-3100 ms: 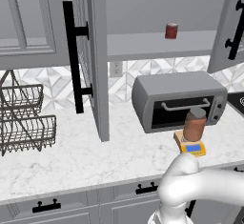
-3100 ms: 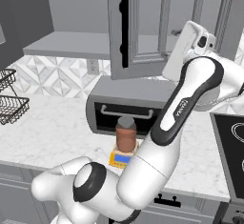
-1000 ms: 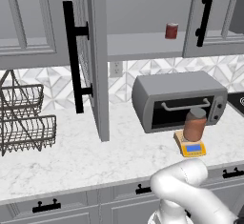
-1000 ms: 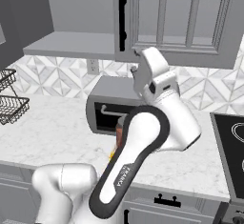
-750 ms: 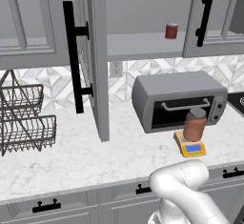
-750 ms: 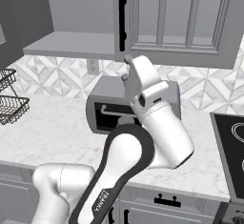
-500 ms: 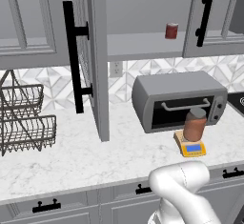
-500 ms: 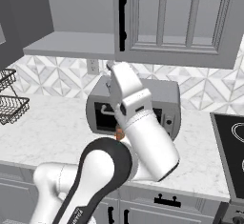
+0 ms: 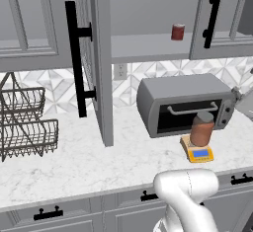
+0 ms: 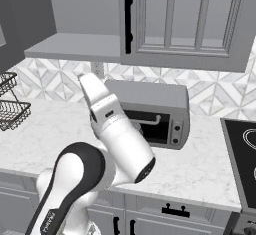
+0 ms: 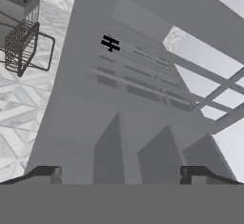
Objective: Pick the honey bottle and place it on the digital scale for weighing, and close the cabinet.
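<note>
The claw (image 11: pixel 122 173) gapes wide and empty; the cylindrical honey bottle (image 9: pixel 201 129) stands on the flat digital scale (image 9: pixel 197 153).

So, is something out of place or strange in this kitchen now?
Yes: one cabinet door stands wide open over the counter, while the other door is shut. The honey bottle sits upright on the digital scale.

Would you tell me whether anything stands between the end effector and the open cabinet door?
Nothing visible does. The grey panelled cabinet door juts out over the white marble counter, and the open end effector faces grey panels.
</note>
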Available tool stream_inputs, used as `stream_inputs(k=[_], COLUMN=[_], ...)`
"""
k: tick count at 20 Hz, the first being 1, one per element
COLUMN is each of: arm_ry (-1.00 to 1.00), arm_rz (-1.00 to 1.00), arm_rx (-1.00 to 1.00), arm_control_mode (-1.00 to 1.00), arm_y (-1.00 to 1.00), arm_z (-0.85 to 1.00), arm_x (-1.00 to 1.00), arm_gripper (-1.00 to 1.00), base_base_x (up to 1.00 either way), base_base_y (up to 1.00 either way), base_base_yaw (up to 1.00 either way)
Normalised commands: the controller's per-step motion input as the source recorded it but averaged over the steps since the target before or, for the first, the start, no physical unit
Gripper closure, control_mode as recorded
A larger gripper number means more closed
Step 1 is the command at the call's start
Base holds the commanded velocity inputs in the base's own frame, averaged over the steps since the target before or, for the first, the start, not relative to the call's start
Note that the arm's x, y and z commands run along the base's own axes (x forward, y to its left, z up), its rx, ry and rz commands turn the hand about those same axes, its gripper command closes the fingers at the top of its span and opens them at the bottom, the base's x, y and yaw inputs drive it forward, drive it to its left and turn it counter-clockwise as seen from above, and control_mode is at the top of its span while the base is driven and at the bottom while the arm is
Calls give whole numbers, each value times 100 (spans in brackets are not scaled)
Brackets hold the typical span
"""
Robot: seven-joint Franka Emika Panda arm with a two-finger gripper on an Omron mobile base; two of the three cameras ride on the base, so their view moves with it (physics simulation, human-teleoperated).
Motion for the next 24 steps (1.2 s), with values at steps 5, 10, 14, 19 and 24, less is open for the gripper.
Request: stream_inputs(k=[5,10,14,19,24], arm_ry=[0,-8,-15,-18,-6], arm_rz=[-4,-13,-42,-40,-1], arm_rx=[2,10,0,6,30], arm_control_mode=[-100,-100,-100,-100,-100], arm_y=[100,100,100,100,58], arm_z=[-39,-15,-13,-50,-100], arm_x=[0,-12,-26,-34,48], arm_gripper=[-100,-100,-100,-100,-100], base_base_x=[0,0,0,0,0], base_base_y=[0,0,0,0,0], base_base_yaw=[0,0,0,0,0])
